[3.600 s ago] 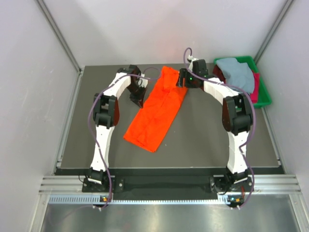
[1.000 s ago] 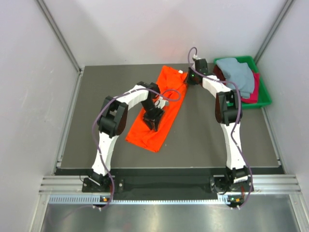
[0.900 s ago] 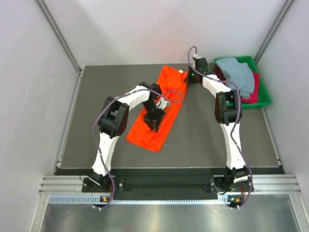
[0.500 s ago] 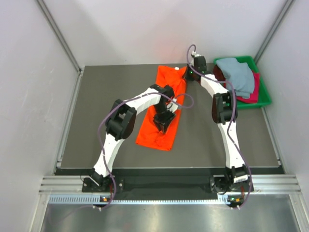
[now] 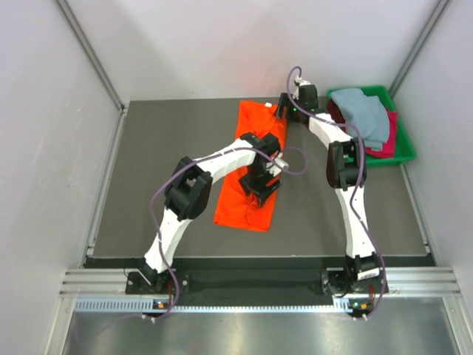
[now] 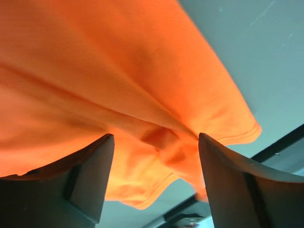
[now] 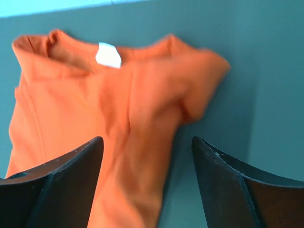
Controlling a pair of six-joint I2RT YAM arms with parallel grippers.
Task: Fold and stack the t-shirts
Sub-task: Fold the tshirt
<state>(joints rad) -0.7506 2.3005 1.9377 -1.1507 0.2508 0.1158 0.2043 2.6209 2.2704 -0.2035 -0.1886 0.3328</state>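
Orange t-shirt (image 5: 238,201): is lying on the dark table (image 5: 162,163) as a long narrow folded strip, running from far centre to near centre, collar at the far end.
Left gripper (image 5: 259,194): is hovering over the near half of the strip. Its fingers (image 6: 90,175) are standing wide apart, with rumpled orange cloth and a hem edge showing between them. Nothing is being pinched, and whether the tips are touching the cloth cannot be told.
Right gripper (image 5: 283,111): is hanging at the far end, just beside the collar, fingers spread and gripping nothing. The white label (image 7: 108,54) and one short sleeve (image 7: 204,80) are showing beyond them.
Other t-shirts: the grey-blue t-shirt (image 5: 366,111) is lying on the crimson t-shirt (image 5: 389,140) in the green tray (image 5: 406,152) at far right, well apart from the strip.
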